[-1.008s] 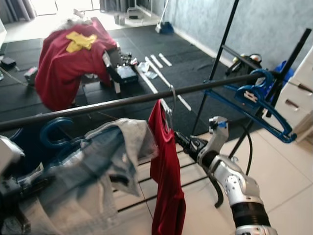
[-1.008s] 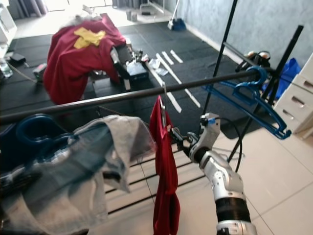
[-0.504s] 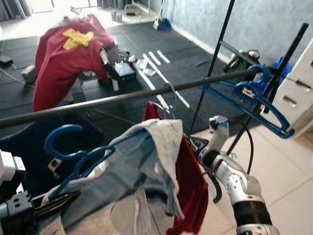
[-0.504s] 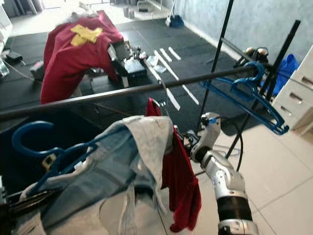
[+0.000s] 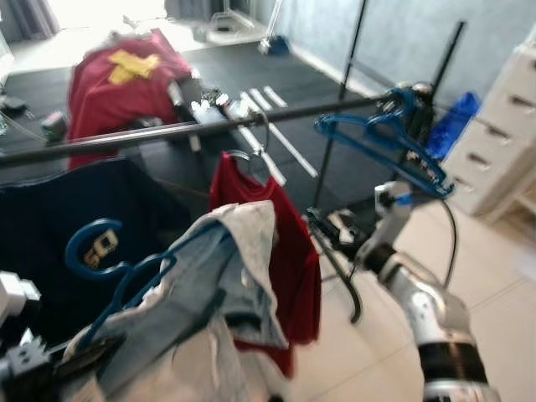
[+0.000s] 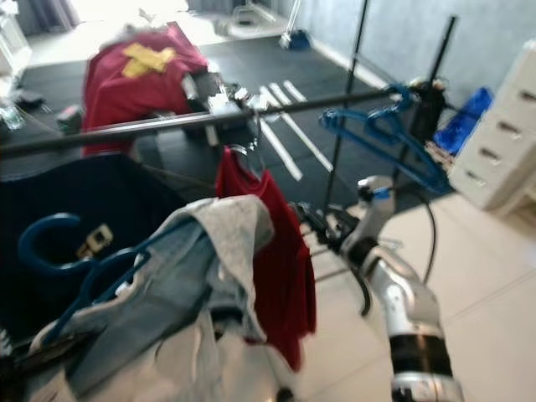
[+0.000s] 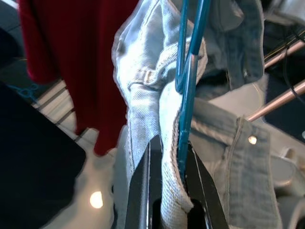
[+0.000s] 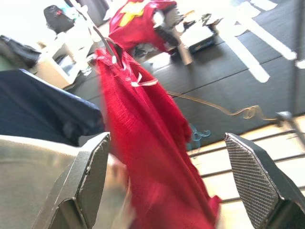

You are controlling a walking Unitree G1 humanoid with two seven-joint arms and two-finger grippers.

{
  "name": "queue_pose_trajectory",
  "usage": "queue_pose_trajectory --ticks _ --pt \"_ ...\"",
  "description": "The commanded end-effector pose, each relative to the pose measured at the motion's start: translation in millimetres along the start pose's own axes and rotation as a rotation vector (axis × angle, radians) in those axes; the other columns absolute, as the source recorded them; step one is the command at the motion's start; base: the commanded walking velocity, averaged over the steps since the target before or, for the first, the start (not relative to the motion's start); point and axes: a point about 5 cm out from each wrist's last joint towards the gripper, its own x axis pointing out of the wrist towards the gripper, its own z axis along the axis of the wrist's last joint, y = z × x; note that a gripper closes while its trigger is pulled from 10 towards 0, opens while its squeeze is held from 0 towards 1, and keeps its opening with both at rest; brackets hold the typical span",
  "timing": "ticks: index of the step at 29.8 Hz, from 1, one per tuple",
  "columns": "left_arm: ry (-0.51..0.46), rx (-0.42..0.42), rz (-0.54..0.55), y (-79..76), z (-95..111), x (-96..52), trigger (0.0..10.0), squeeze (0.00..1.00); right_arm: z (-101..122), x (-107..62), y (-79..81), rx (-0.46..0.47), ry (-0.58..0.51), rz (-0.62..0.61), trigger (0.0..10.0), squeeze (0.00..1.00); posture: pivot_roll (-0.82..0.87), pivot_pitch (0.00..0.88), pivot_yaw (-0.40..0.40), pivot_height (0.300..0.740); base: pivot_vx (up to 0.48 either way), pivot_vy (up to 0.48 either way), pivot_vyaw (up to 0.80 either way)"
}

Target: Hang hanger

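Left gripper (image 7: 169,191) pinching blue hanger (image 5: 117,268) carrying denim jeans (image 5: 209,285), low in front of rail (image 5: 167,131), hook not on rail. Right gripper (image 5: 322,228) fingers spread apart, just beside red shirt (image 5: 272,243) hanging from rail. Dark navy garment (image 5: 67,226) hangs to robot's left. More blue hangers (image 5: 385,146) at rail's right end. Head views blurred.

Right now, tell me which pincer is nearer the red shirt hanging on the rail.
Right. The right pincer sits open just beside the red shirt. The left pincer is lower on the robot's left, clamping the blue hanger carrying jeans.
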Motion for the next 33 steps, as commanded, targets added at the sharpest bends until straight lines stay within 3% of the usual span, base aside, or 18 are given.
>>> queue_pose_trajectory --ticks 1,6,9,11,12,13,14,16,17,18,20,24,33 --pt "-0.018 0.052 0.033 2.4 5.7 5.6 10.0 0.0 22.9 0.9 -6.7 -0.051 -0.076 -0.041 10.0 0.0 -0.06 0.084 -0.033 0.74 -0.382 0.0 0.0" --pt "-0.041 0.087 0.08 6.2 10.3 17.0 10.0 0.0 55.8 1.6 2.1 -0.083 -0.171 0.006 10.0 0.0 -0.06 0.077 -0.035 0.74 -0.377 0.0 0.0" --pt "-0.062 0.127 0.118 8.5 18.8 22.4 10.0 0.0 72.5 4.6 29.5 -0.082 -0.201 0.149 10.0 0.0 -0.06 0.08 -0.037 0.74 -0.35 0.0 0.0" --pt "-0.066 0.132 0.125 9.1 20.3 23.4 10.0 0.0 73.2 5.1 34.0 -0.08 -0.197 0.174 10.0 0.0 -0.06 0.08 -0.037 0.74 -0.311 0.0 0.0" --pt "-0.098 0.153 0.157 10.4 26.9 32.7 10.0 0.0 69.4 6.6 50.4 -0.074 -0.163 0.264 10.0 0.0 -0.04 0.082 -0.041 0.74 0.0 0.0 0.0" --pt "-0.098 0.153 0.157 10.4 26.9 32.7 10.0 0.0 69.4 6.6 50.4 -0.074 -0.163 0.264 10.0 0.0 -0.04 0.082 -0.041 0.74 0.0 0.0 0.0" --pt "-0.123 0.167 0.178 11.0 32.0 39.4 10.0 0.0 66.3 7.0 61.9 -0.07 -0.138 0.328 10.0 0.0 -0.04 0.082 -0.041 0.74 0.0 0.0 0.0" --pt "-0.207 0.183 0.22 3.7 47.1 69.9 10.0 0.0 57.4 4.8 100.6 -0.072 -0.091 0.529 10.0 0.0 -0.03 0.083 -0.048 0.74 0.0 0.0 0.0" --pt "-0.24 0.177 0.237 0.5 52.4 80.8 10.0 0.0 55.6 3.2 111.6 -0.071 -0.085 0.585 10.0 0.0 -0.03 0.083 -0.048 0.74 0.0 0.0 0.0" --pt "-0.24 0.177 0.237 0.5 52.4 80.8 10.0 0.0 55.6 3.2 111.6 -0.071 -0.085 0.585 10.0 0.0 -0.03 0.083 -0.048 0.74 0.0 0.0 0.0" --pt "-0.273 0.176 0.269 -2.4 58.9 94.2 10.0 0.0 55.0 2.0 119.4 -0.049 -0.084 0.633 10.0 0.0 -0.03 0.083 -0.047 0.74 0.0 0.0 0.0" --pt "-0.281 0.178 0.271 -4.4 60.2 97.6 10.0 0.0 54.9 1.8 118.8 -0.045 -0.08 0.631 10.0 0.0 -0.03 0.085 -0.048 0.74 0.0 0.0 0.0" --pt "-0.287 0.197 0.266 -12.9 65.4 107.2 10.0 0.0 41.5 8.9 108.3 -0.159 -0.001 0.51 10.0 0.0 -0.02 0.092 -0.046 0.74 0.0 0.0 0.0"
